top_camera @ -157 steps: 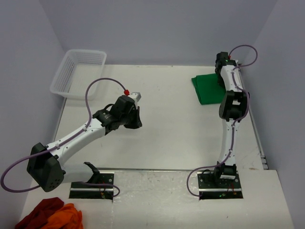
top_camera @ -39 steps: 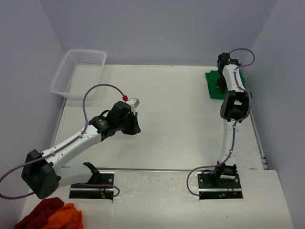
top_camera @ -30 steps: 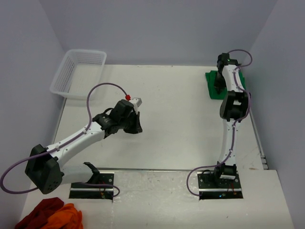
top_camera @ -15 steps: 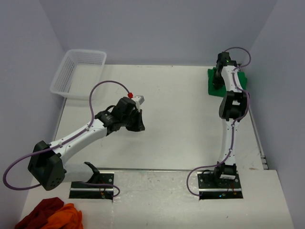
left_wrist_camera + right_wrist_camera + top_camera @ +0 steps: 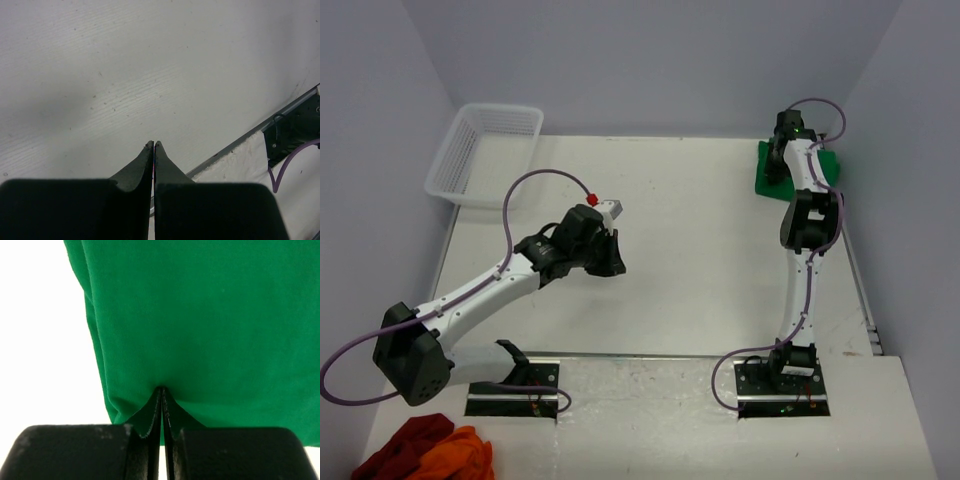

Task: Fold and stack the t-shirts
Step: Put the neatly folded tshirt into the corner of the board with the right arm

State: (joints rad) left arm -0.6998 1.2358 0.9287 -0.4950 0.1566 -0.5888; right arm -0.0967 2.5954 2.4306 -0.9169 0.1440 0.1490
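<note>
Green shirt [image 5: 765,180] lies folded upper right; my right gripper [image 5: 161,389] clenched against it, left gripper [image 5: 154,144] clenched empty; I judge it nearly done.

Overhead, right-wrist (close) share t-shirt [image 5: 200,315].

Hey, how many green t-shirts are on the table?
1: a folded green t-shirt at the far right corner of the table, under the right hand. Others could lie hidden beneath it.
</note>
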